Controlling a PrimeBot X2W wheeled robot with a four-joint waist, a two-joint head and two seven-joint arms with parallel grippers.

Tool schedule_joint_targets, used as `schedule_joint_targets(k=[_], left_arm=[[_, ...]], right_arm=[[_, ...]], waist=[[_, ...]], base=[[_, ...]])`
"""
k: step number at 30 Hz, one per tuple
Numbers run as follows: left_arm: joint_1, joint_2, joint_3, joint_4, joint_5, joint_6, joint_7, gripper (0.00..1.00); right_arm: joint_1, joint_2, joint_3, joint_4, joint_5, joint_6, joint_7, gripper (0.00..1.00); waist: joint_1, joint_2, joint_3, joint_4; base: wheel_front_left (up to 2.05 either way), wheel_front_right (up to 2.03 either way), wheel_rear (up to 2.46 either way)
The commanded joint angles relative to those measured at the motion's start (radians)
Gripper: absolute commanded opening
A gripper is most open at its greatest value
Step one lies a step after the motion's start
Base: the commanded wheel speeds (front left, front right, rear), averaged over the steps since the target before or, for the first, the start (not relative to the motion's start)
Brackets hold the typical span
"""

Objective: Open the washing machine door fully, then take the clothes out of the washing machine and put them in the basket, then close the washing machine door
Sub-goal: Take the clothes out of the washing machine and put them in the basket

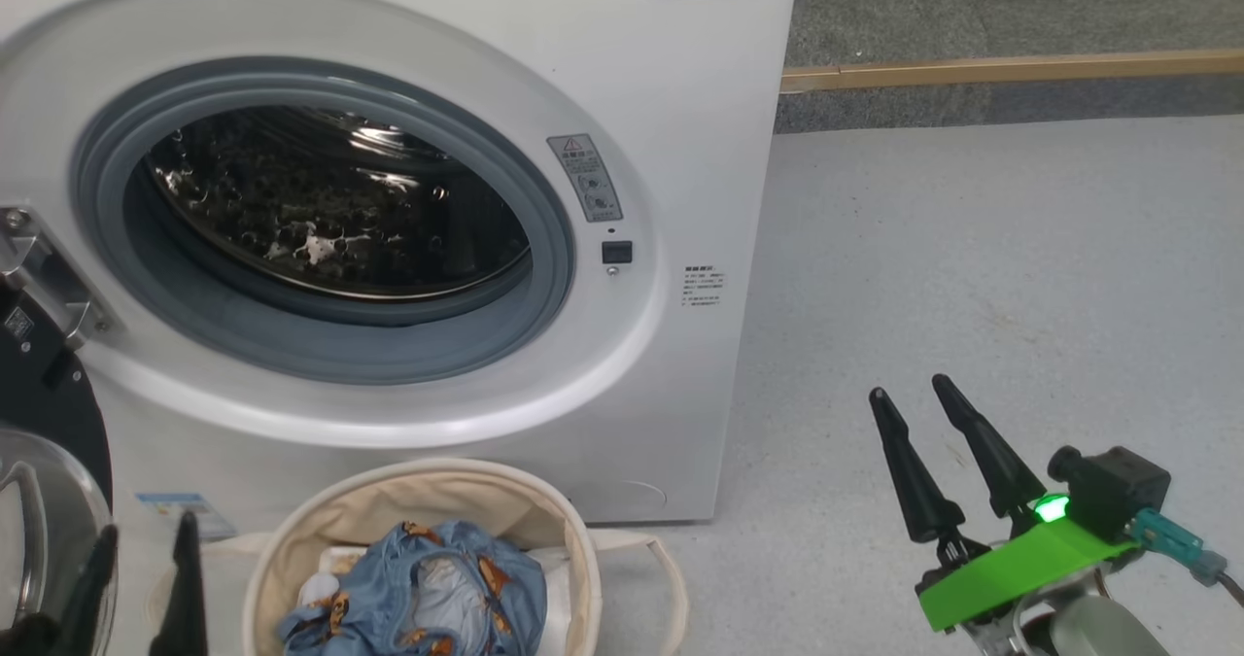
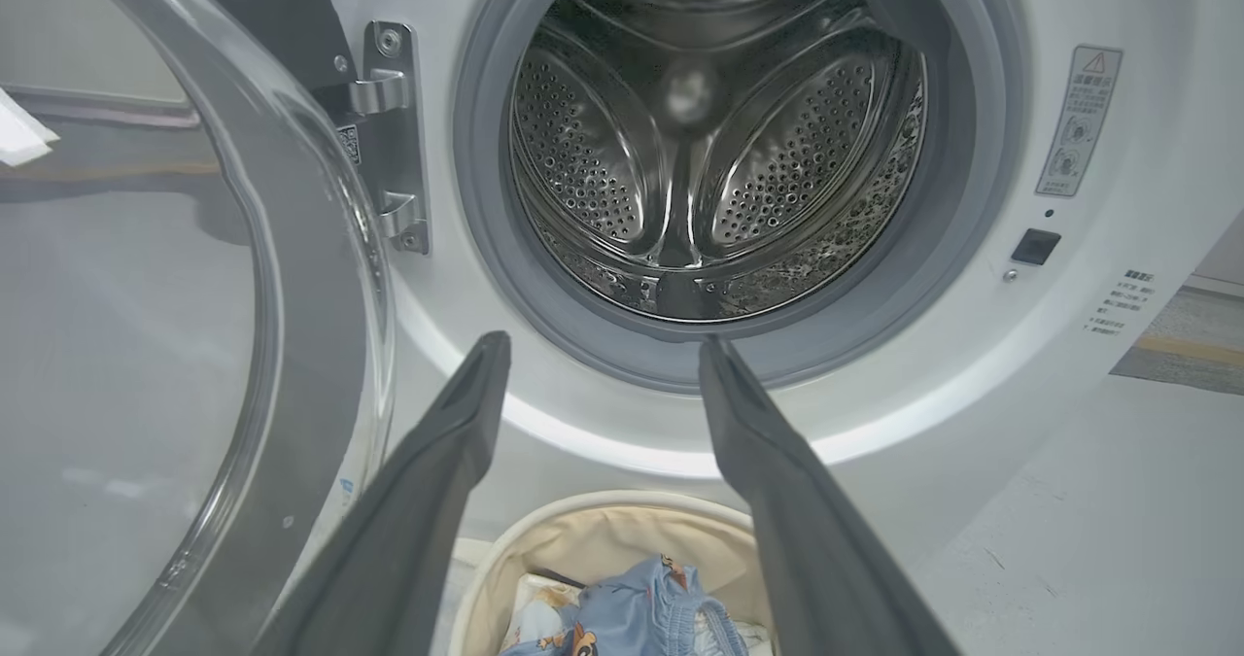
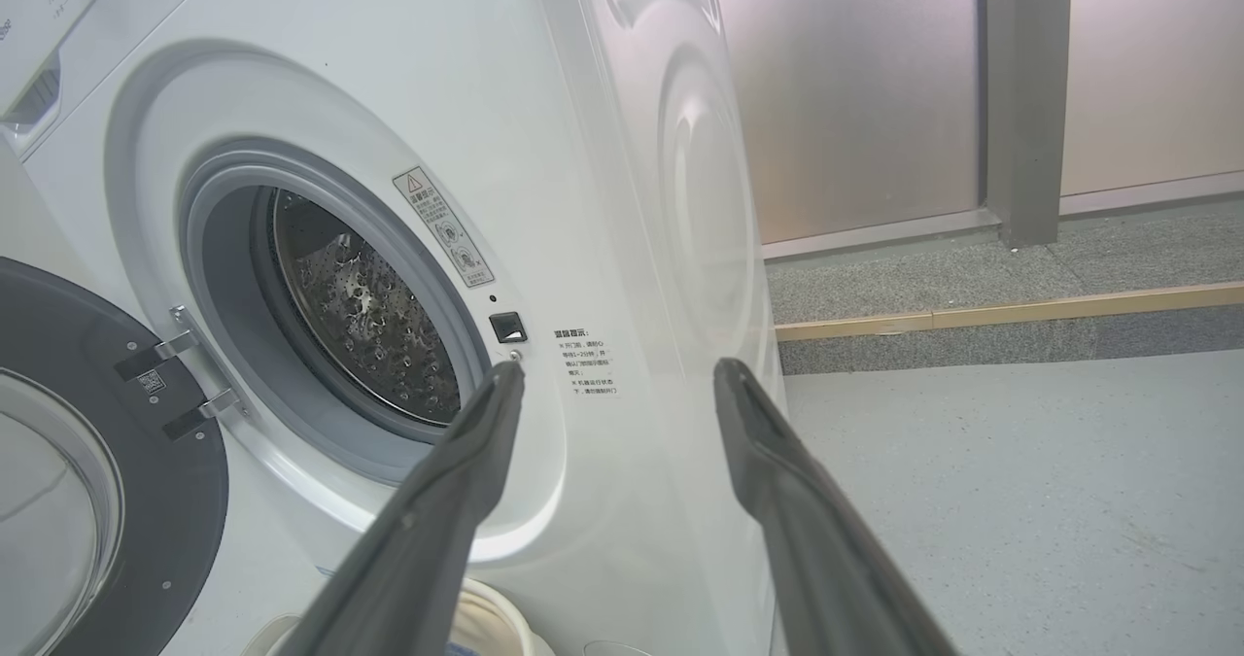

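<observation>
Currently the white boxy front-loading washing machine (image 1: 661,102) stands on the grey floor (image 1: 972,296) with its round door of glossy black rim and bulging clear glass (image 1: 49,403) swung out to the left on a metal hinge (image 2: 394,131) beside the grey rubber ring. The perforated steel drum (image 2: 700,151) looks empty as far as the left wrist view reaches; its lowest front part is hidden behind the ring. The light blue soft garment printed with orange-brown bears (image 1: 418,588) lies bunched inside the round cream canvas basket (image 1: 389,505), over some white fabric. The basket sits on the floor right at the foot of the machine, below the drum mouth. Left pincer (image 1: 146,525): empty, fingers spread fully apart, hovering above the basket's left edge, just beside the door glass. Right pincer (image 1: 909,389): empty, fingers parted, held over bare floor off the machine's right front corner, well apart from door and basket. Judgement: door-opening and unloading appear done, so the step in hand is closing the door. The next move would call for the left pincer, being nearest, to get behind the black rim on its outer face and push it round the hinge toward the mouth until the latch catches. A flat push should do; no grasp seems needed. Possible snag: whether the door's lower rim clears the basket cannot be told.
</observation>
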Motion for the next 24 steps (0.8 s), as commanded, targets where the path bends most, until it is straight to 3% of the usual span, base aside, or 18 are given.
schedule_joint_targets(k=[1,12,24], left_arm=[[-0.032,0.034,0.056,-0.037,0.001,0.010,-0.008,1.00],[-0.026,0.062,0.099,-0.038,-0.010,0.030,-0.014,1.00],[-0.025,0.069,0.097,-0.034,-0.014,0.017,-0.022,1.00]], right_arm=[[-0.003,-0.005,0.014,-0.029,-0.013,0.001,-0.012,1.00],[-0.019,0.004,0.020,-0.023,-0.014,0.001,-0.012,1.00],[-0.022,0.000,0.021,-0.019,-0.017,0.001,-0.012,1.00]], waist=[[0.0000,-0.0001,-0.002,-0.001],[0.0000,-0.0001,-0.005,-0.006],[0.0000,-0.0001,-0.009,-0.006]], base=[[0.00,0.00,0.00],[0.00,0.00,0.00],[0.00,0.00,0.00]])
